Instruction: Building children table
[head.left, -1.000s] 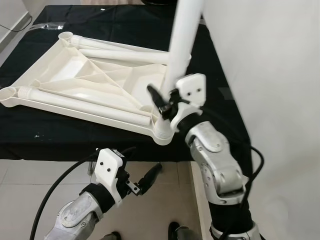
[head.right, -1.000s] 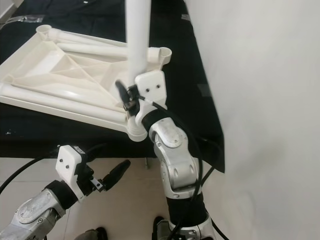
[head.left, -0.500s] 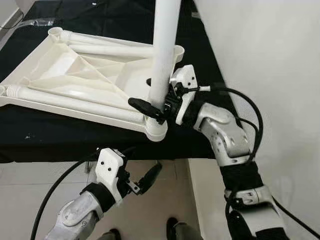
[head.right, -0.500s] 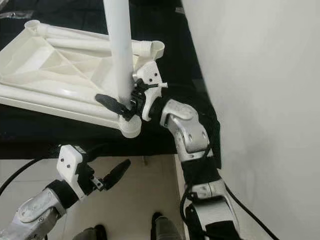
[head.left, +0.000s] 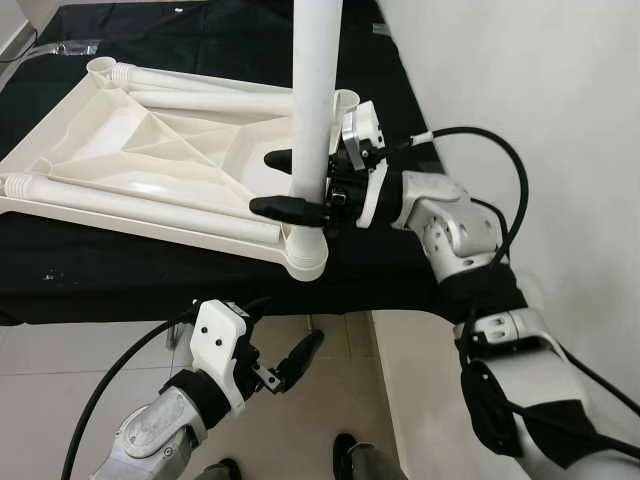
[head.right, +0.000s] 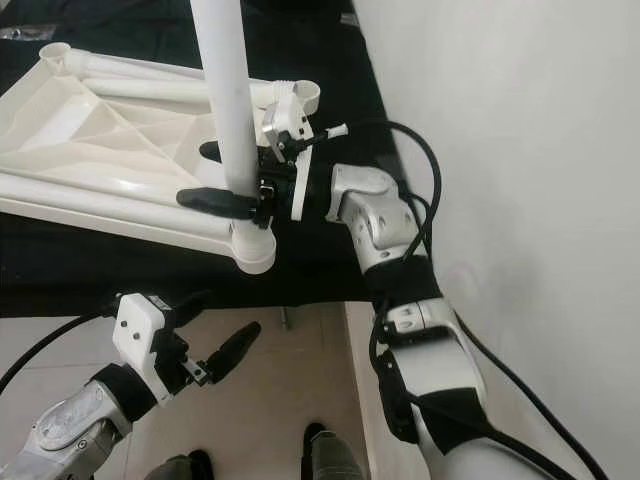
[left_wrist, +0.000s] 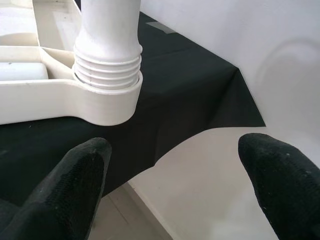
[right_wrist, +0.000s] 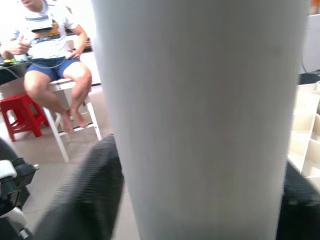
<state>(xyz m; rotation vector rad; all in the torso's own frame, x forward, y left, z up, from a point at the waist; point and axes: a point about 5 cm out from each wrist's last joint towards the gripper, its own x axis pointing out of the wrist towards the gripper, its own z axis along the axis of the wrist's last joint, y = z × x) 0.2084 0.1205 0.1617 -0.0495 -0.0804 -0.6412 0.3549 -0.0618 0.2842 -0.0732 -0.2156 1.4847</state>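
Observation:
The white table top (head.left: 150, 160) lies upside down on a black cloth (head.left: 100, 275). A white table leg (head.left: 315, 90) stands upright in the near right corner socket (head.left: 305, 255). My right gripper (head.left: 262, 182) is shut on the leg just above the socket, one finger in front and one behind it. In the right wrist view the leg (right_wrist: 200, 115) sits between the fingers (right_wrist: 85, 200). My left gripper (left_wrist: 175, 150) hangs open below the table's front edge, empty, facing the threaded socket (left_wrist: 107, 95). Three more legs (head.left: 220, 100) lie in the table top.
A white wall (head.left: 520, 100) rises close on the right of the table. Tiled floor (head.left: 60, 400) lies below the front edge. In the right wrist view a person (right_wrist: 50, 45) sits on a white stool beside a red stool (right_wrist: 20, 112).
My right wrist has swung around the leg from the near side to its right side, so the fingers now point left. The left arm has stayed put.

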